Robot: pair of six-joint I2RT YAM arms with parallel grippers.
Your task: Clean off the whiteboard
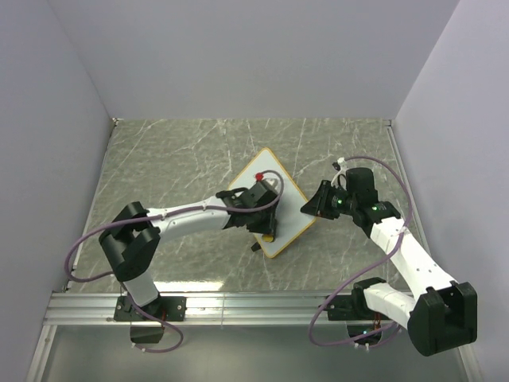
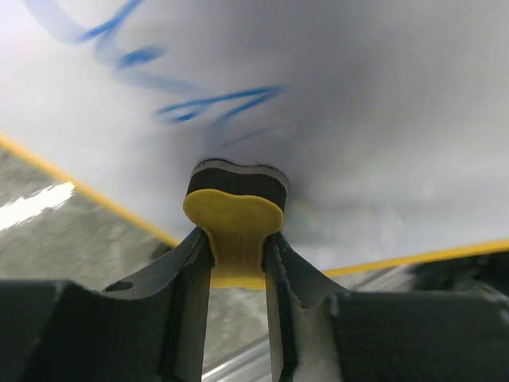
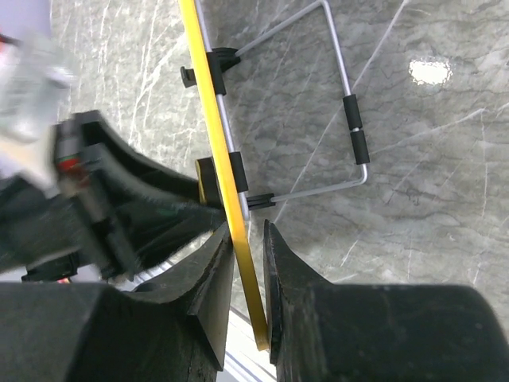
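Observation:
The whiteboard, white with an orange-yellow frame, lies turned like a diamond in the middle of the table. Blue scribbles show on it in the left wrist view. My left gripper is shut on the yellow bone-shaped eraser, whose black felt presses on the board just below the scribbles. My right gripper is shut on the board's right edge; the yellow frame runs between its fingers.
A wire stand with black clips sticks out from under the board onto the grey marbled table. Walls close in the table at the back and both sides. A metal rail runs along the near edge.

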